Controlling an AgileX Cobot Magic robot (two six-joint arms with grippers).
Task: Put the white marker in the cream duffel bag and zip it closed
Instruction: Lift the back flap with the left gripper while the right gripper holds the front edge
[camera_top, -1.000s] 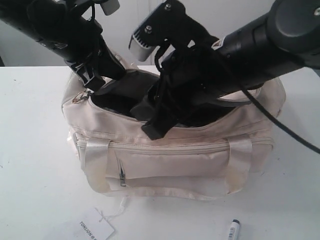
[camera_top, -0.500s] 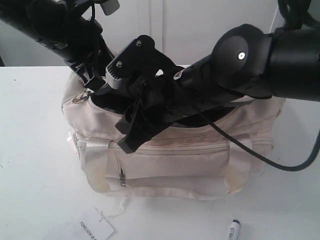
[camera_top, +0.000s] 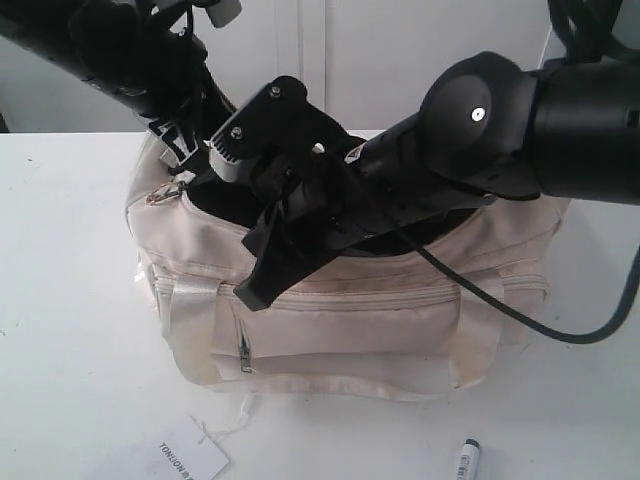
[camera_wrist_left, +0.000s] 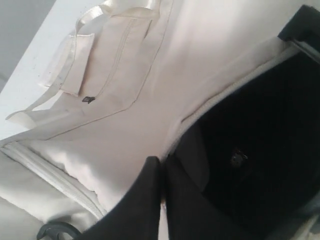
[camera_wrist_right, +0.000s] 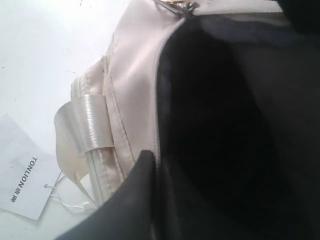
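Observation:
The cream duffel bag (camera_top: 350, 330) stands on the white table with its top zipper open and its black lining showing. My left gripper (camera_wrist_left: 162, 161) is shut on the bag's back left rim (camera_wrist_left: 200, 107), near the gold zipper pull (camera_top: 160, 195). My right gripper (camera_top: 252, 292) reaches across the opening and is shut on the front rim (camera_wrist_right: 134, 100), with one finger outside and one inside against the lining. The white marker (camera_top: 466, 460) with its black cap lies on the table in front of the bag at the right, away from both grippers.
A white paper tag (camera_top: 190, 458) with black print lies on a string in front of the bag at the left; the right wrist view shows the tag (camera_wrist_right: 22, 187) too. The right arm's cable (camera_top: 560, 335) hangs over the bag's right end.
My right arm moved down and toward the bag's front. Its gripper came to the front rim and shut there. The left gripper stayed still.

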